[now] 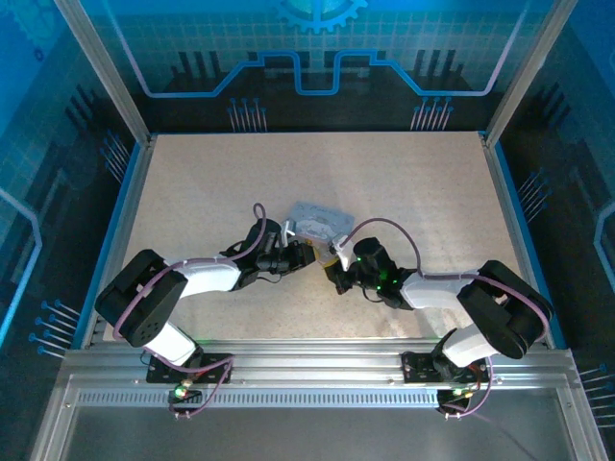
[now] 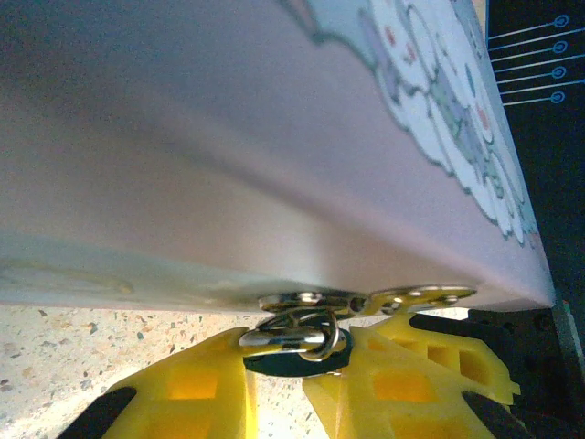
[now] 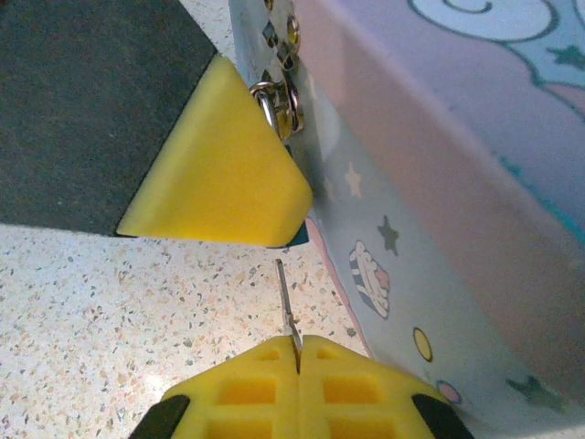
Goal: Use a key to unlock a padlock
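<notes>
The tiny padlock [image 2: 291, 362] hangs from the hasp [image 2: 366, 300] on the front of the lavender tin box [image 2: 228, 155]. Its silvery shackle passes through the hasp ring. My left gripper [image 2: 297, 355] is shut on the padlock's dark body, one yellow finger [image 2: 183, 393] on each side. In the right wrist view the shackle [image 3: 272, 105] shows above the left gripper's yellow finger [image 3: 219, 174]. My right gripper [image 3: 297, 346] is shut on the key [image 3: 285, 297]. The slim blade points up at the padlock's underside, a short gap below it. From above, both grippers [image 1: 306, 252] [image 1: 336, 261] meet just in front of the box [image 1: 315, 219].
The box lies near the middle of the speckled tabletop [image 1: 192, 192] with its cartoon lid [image 3: 475, 82] facing up. Blue-lit enclosure walls [image 1: 307, 67] and aluminium posts ring the table. Open tabletop lies behind the box and to both sides.
</notes>
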Available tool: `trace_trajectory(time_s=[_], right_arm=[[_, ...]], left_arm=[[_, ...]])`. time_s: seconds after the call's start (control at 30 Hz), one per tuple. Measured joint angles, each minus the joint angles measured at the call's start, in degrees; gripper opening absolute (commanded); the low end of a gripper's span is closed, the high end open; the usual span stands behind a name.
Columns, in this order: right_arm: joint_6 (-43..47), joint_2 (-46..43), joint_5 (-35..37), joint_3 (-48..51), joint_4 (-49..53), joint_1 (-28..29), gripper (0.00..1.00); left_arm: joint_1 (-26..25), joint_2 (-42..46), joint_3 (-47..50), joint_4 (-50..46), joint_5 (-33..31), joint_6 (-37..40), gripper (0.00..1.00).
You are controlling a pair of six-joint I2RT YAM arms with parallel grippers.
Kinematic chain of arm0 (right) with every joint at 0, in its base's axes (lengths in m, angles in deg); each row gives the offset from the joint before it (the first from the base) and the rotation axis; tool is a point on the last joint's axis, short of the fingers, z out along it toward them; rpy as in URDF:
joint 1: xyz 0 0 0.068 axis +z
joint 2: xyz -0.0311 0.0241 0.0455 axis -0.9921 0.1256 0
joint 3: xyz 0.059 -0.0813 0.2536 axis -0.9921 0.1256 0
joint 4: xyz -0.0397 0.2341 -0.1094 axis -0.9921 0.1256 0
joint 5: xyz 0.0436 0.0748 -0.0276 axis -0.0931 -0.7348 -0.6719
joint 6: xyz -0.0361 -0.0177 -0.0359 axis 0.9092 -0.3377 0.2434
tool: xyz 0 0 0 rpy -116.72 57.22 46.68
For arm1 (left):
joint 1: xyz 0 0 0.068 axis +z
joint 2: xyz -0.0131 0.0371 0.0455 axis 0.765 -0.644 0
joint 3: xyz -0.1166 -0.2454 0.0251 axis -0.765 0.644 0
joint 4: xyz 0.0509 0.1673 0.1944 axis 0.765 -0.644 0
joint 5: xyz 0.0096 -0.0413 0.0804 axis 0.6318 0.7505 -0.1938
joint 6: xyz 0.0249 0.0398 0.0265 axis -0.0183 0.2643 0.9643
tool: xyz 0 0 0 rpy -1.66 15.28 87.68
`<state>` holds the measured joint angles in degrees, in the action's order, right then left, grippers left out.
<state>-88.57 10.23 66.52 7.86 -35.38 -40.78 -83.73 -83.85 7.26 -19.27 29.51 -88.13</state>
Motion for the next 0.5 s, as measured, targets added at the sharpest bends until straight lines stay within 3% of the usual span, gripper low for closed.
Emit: trace_trajectory(time_s=[0.5], right_arm=[[-0.74,1.79,0.04,-1.16,-0.7,-0.02,0.03]], left_arm=[[0.02,0.0,0.13,-0.02,-1.31,-0.5,0.2]])
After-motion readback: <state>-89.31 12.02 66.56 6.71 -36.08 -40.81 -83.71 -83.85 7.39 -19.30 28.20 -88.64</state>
